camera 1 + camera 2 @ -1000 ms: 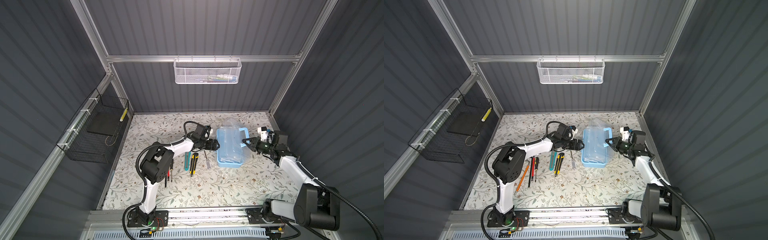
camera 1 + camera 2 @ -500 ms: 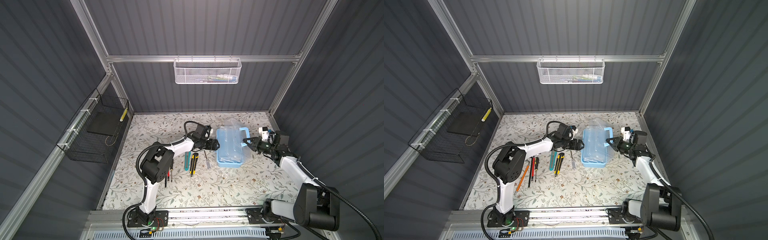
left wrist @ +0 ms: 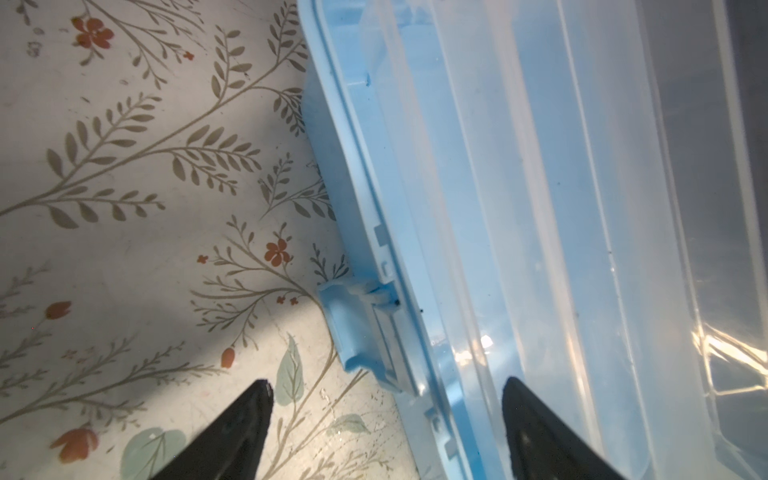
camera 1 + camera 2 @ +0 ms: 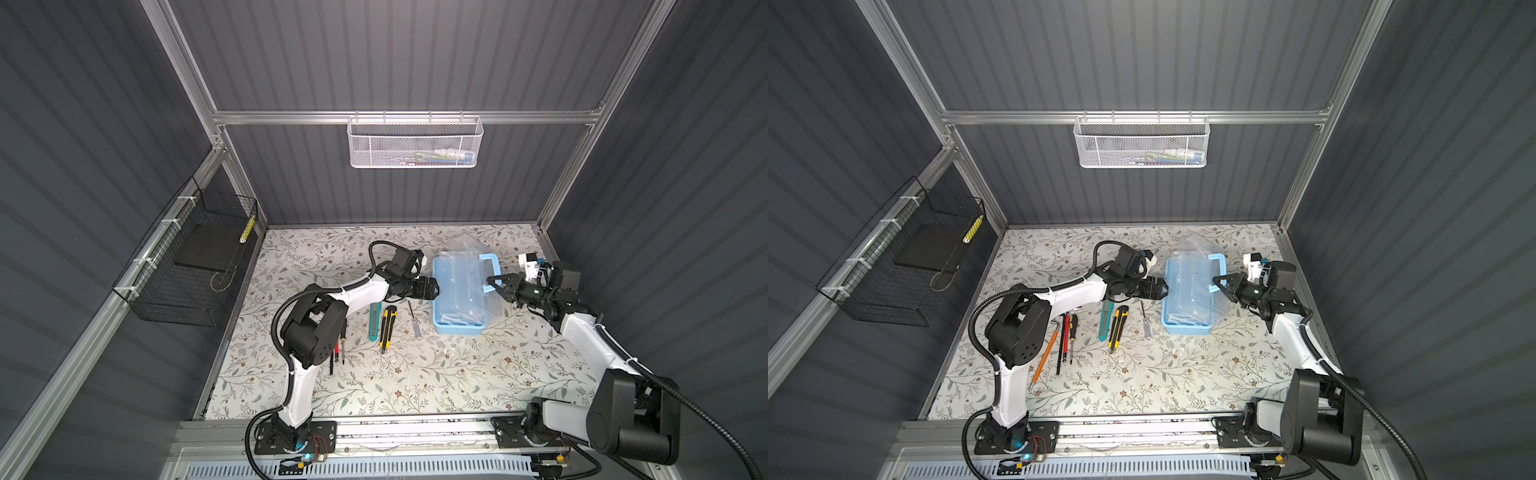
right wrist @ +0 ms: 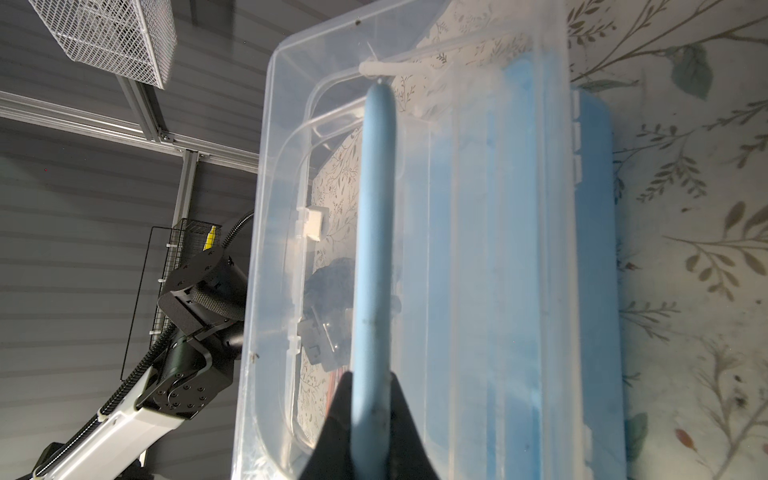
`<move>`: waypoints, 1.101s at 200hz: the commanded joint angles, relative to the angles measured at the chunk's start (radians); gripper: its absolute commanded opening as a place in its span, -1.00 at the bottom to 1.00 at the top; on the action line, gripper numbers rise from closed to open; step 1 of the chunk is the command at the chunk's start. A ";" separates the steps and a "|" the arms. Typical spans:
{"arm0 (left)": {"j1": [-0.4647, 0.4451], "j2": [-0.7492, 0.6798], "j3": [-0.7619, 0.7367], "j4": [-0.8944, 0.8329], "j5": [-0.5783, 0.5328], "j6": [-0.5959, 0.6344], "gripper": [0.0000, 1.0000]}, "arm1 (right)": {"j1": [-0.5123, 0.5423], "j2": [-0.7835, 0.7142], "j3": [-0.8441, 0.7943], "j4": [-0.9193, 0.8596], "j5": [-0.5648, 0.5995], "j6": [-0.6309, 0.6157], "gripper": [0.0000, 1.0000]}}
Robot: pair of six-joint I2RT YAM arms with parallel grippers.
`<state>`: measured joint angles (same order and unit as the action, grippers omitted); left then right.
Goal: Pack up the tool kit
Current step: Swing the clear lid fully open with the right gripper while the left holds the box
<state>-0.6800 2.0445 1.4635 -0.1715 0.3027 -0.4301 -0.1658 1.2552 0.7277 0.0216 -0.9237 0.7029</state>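
The tool kit's light-blue box (image 4: 457, 328) (image 4: 1185, 328) lies on the floral table, its clear lid (image 5: 282, 208) tilted up. My right gripper (image 4: 495, 283) (image 5: 370, 386) is shut on the lid's blue handle (image 5: 374, 249) (image 4: 490, 262). My left gripper (image 4: 432, 287) (image 3: 384, 390) is open at the box's left side, the rim (image 3: 374, 208) and blue latch (image 3: 353, 328) lying between its wide jaws. Loose tools lie left of the box: a small screwdriver (image 4: 1146, 322), a yellow-black knife (image 4: 1117, 324), a teal cutter (image 4: 1105, 318), and pens and an orange pencil (image 4: 1044, 353).
A white mesh basket (image 4: 415, 143) hangs on the back wall with items inside. A black wire basket (image 4: 195, 266) hangs on the left wall. Grey walls close in the table on three sides; a metal rail runs along the front edge.
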 commanded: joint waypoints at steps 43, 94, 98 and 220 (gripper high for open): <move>0.037 -0.177 0.000 -0.077 -0.070 0.047 0.83 | -0.016 -0.028 0.067 -0.007 -0.027 -0.090 -1.00; 0.038 -0.135 -0.003 -0.111 -0.092 0.068 0.81 | -0.023 -0.023 0.057 0.027 -0.054 -0.069 -1.00; 0.037 -0.127 -0.003 -0.107 -0.084 0.065 0.80 | -0.022 -0.023 0.058 0.028 -0.055 -0.067 -1.00; 0.008 0.010 0.029 0.018 0.062 -0.001 0.74 | -0.022 -0.005 0.033 0.068 -0.072 -0.048 -1.00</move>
<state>-0.6582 2.0277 1.4654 -0.1673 0.3305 -0.4194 -0.1837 1.2556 0.7490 -0.0109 -0.9424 0.6617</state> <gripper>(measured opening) 0.874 0.111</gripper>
